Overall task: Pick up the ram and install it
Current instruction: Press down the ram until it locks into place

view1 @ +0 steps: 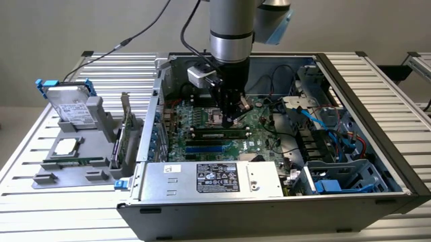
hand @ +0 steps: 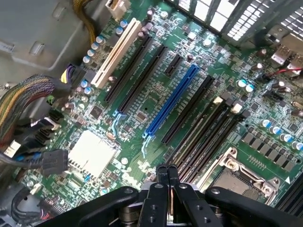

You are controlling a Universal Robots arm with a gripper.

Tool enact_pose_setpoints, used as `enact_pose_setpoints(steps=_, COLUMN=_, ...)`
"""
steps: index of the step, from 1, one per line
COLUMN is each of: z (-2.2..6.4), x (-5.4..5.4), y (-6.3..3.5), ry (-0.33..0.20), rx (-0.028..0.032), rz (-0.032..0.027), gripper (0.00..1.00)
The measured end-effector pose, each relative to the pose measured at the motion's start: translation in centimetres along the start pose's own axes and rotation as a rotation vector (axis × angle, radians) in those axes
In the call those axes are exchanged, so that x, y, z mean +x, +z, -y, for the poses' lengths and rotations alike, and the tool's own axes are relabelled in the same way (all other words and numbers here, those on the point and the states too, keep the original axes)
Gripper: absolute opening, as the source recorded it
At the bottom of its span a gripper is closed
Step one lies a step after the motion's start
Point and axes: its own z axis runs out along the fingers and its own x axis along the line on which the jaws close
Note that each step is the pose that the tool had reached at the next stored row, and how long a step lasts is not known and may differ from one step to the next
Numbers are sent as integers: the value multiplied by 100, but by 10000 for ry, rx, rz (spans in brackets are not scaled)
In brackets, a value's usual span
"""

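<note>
Wrist view shows the fingers [hand: 166, 174] pressed together with no gap between them and nothing held, their tips poised just above the green motherboard [hand: 156, 94] near the ends of the long black memory slots [hand: 208, 137]. To one side of the tips sits the metal-framed processor socket [hand: 236, 177]; to the other, a pale square heatsink [hand: 92, 153]. Further out run the blue expansion slot [hand: 173, 99], several black ones and a white slot [hand: 116, 52], with bundled cables [hand: 23, 99] at the board's edge.

In the exterior view the fingers [view1: 231, 120] hang straight down inside the open computer case [view1: 377, 101], hemmed by the case walls all round and by the grey power supply [view1: 215, 179] at the near side. The ram [view1: 219, 134] stands on edge in a slot on the board, just below and beside the fingertips, apart from them as far as I can tell. Blue and black slots lie parallel just nearer the power supply. On the exterior view's right, cables and a blue drive bay [view1: 336, 184] crowd the case. On the exterior view's left, outside the case, a grey holder [view1: 74, 151] on the slatted counter [view1: 40, 212] carries a hard drive [view1: 67, 103] and an upright expansion card [view1: 124, 133].
</note>
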Motion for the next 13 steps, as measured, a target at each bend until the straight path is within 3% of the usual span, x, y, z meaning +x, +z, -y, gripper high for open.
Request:
enact_pose_setpoints(steps=7, z=1, x=-4, y=38, ry=1169, rx=-126, rz=42, gripper=10)
enact_pose_setpoints(steps=13, z=1, x=-4, y=40, ry=1969, rx=-198, rz=89, gripper=10)
